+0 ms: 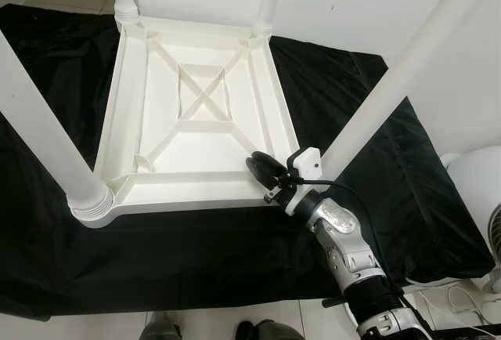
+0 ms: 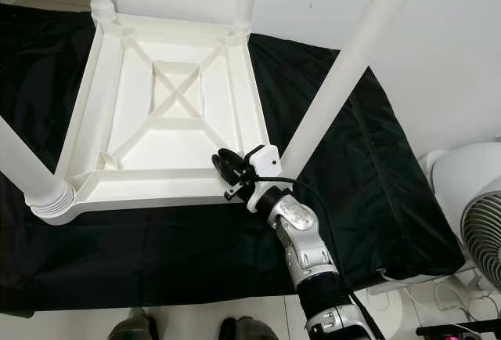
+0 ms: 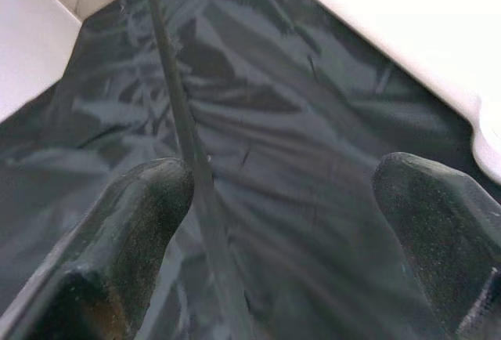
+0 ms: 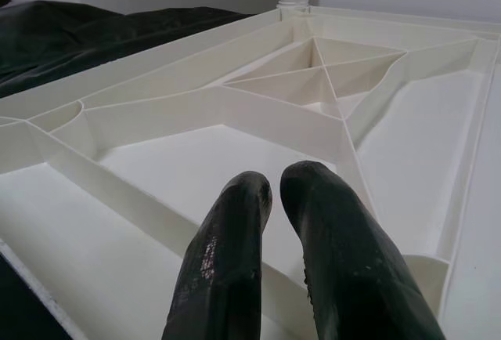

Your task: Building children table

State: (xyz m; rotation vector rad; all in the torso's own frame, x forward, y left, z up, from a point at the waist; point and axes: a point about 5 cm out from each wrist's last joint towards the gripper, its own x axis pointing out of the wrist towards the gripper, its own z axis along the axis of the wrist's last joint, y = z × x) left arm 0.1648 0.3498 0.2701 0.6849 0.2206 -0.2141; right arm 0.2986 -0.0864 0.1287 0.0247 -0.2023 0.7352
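— Where's our children's table (image 1: 196,113)?
— Upside down on the black cloth (image 1: 156,254), legs up. Our right gripper (image 1: 264,169), fingers nearly together and empty, hovers at its near-right corner beside that leg (image 1: 391,81).
— And the left gripper (image 3: 274,222)?
— Spread wide, empty, over cloth.

Right gripper (image 1: 264,169) reaches forward (closed); left gripper (image 3: 282,222) spread.

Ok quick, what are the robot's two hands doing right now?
Left tool: open, holding nothing, over the black cloth.
Right tool: closed, holding nothing, over the upturned white table.
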